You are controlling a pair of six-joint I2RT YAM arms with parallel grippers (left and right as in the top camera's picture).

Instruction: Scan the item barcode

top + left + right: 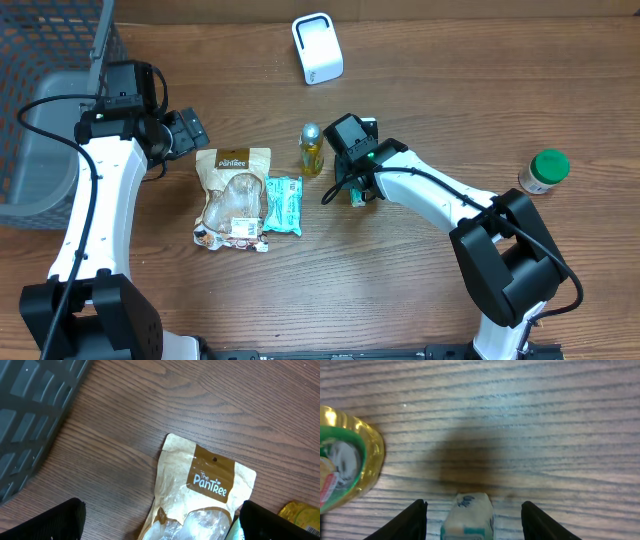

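A small white-and-teal item point(469, 520) lies on the wood between my right gripper's fingers, with a gap on each side. That right gripper point(474, 524) is open and touches nothing; from overhead it point(354, 190) sits low over the item point(357, 197), mostly hiding it. The white scanner point(317, 47) stands at the back of the table. My left gripper point(160, 525) is open wide above the top of a tan PanTree pouch point(205, 485), holding nothing. From overhead the left gripper point(188, 131) is just up-left of the pouch point(233, 195).
A teal packet point(283, 204) lies right of the pouch. A yellow bottle point(312, 148) stands just left of my right gripper, and its side point(347, 460) is close in the right wrist view. A green-lidded jar point(545, 170) is far right. A grey basket point(45, 120) is far left.
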